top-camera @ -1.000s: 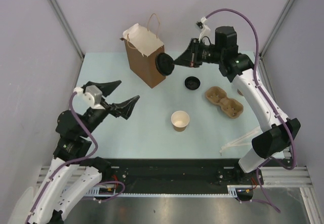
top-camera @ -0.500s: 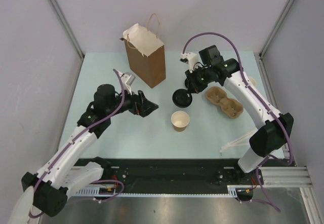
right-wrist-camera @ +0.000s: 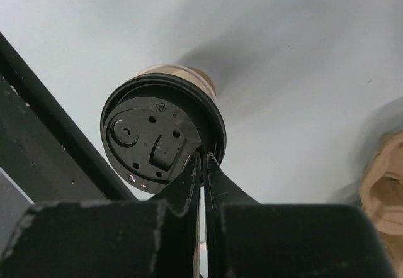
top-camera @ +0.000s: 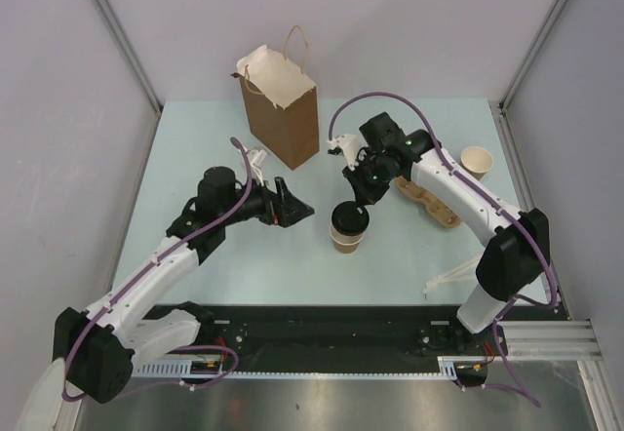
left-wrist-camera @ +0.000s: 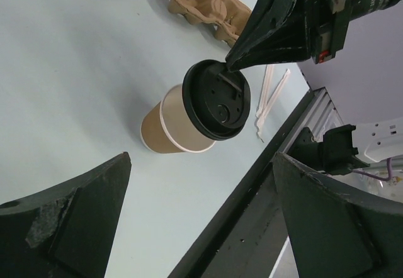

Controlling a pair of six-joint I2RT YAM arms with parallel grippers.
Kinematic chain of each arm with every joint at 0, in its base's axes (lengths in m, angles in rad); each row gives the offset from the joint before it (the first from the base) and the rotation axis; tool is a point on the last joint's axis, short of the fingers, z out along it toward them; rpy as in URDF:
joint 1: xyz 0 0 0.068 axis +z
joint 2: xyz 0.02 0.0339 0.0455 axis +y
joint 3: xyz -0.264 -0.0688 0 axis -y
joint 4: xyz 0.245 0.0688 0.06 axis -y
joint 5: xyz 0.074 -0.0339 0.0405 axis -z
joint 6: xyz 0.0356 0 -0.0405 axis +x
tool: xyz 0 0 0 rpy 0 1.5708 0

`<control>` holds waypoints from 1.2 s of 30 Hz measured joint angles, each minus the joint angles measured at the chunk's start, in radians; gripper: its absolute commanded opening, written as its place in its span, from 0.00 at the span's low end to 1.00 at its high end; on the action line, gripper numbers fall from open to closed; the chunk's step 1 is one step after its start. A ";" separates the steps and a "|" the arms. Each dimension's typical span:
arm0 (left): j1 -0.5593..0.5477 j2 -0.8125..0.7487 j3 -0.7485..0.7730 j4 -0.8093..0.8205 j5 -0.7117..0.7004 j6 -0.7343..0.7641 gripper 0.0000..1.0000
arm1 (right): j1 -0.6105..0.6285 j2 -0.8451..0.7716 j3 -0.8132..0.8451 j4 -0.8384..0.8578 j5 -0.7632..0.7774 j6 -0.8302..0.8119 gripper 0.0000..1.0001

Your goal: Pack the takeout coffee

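Top view: the kraft cup stands on the table in front of the paper bag and a little to its right, with the black lid over its mouth. The right gripper reaches down to the lid's back-right edge. The left gripper, in front of the bag, points at the cup with fingers spread wide and empty. Left wrist view: the lid appears slightly askew on the rim, seemingly not pressed home all round. Right wrist view: the fingers are pinched together on the lid's rim. The step appears to be capping. It is best done by levelling the lid, pressing evenly, and releasing only once it is seated all round — otherwise the light cup may tip.
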 measured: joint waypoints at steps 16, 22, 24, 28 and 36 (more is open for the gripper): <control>-0.001 -0.008 -0.040 0.040 -0.003 -0.039 0.99 | 0.011 0.023 -0.074 0.076 0.023 0.001 0.00; -0.001 -0.014 -0.040 0.045 -0.006 -0.039 1.00 | 0.013 0.027 -0.080 0.095 0.022 0.002 0.00; -0.001 -0.016 -0.040 0.047 -0.007 -0.039 0.99 | 0.018 0.027 -0.082 0.096 0.022 0.002 0.00; -0.001 -0.016 -0.040 0.049 -0.007 -0.039 1.00 | 0.025 0.028 -0.087 0.098 0.022 0.002 0.00; -0.001 -0.016 -0.044 0.050 -0.007 -0.039 0.99 | 0.027 0.034 -0.104 0.102 0.022 0.002 0.00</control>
